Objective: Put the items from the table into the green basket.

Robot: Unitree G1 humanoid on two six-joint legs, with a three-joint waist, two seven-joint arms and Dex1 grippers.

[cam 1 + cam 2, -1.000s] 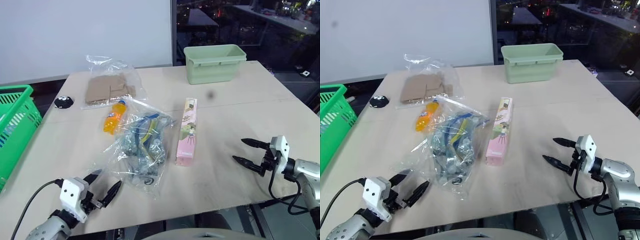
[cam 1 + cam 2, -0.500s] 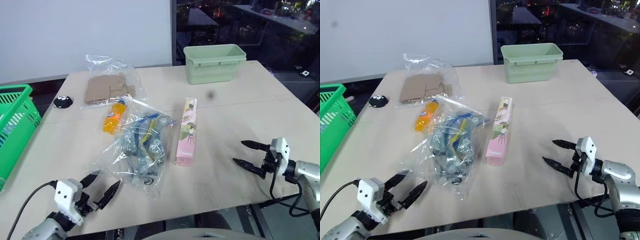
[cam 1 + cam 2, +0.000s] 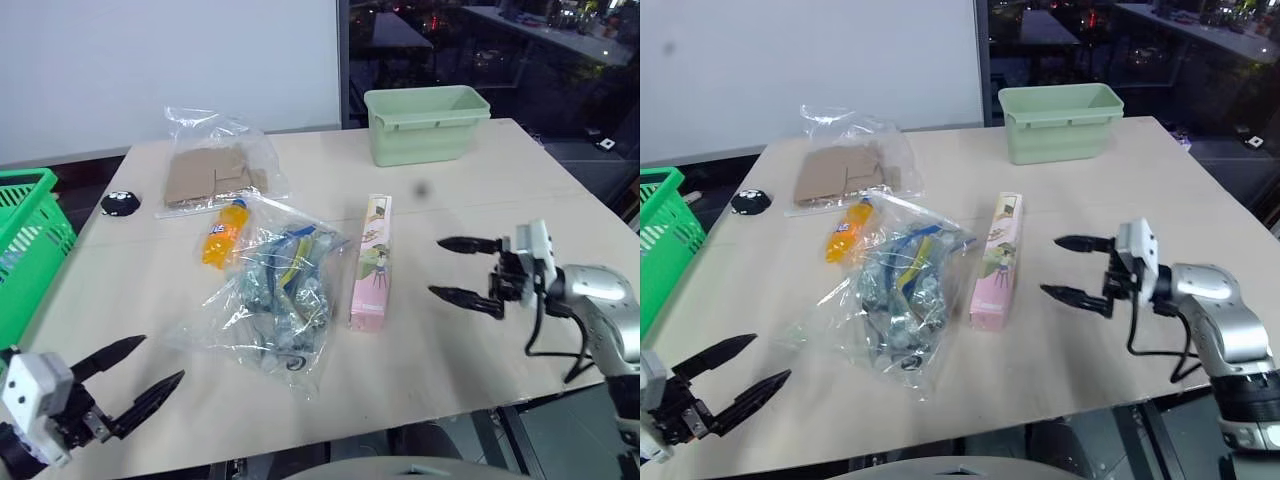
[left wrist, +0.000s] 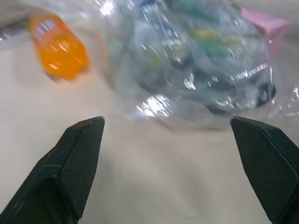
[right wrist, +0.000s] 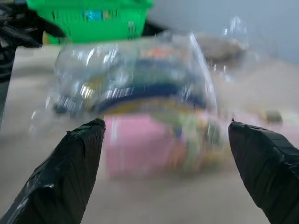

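Facing the long pink carton (image 3: 371, 262), the right gripper (image 3: 462, 271) hung wide apart, empty; squaring both jaws across the carton's narrow width seemed best.

I can't read any text from here. The small orange soda bottle (image 3: 225, 233), left of centre in the head view, carries a blue label band, but its letters don't resolve for me, and in the left wrist view the label is only a pale smear. The long pink carton (image 3: 371, 262) at the middle of the frame has printed pictures along its top face; any writing there is too small to make out. I see no numbers or signs elsewhere.
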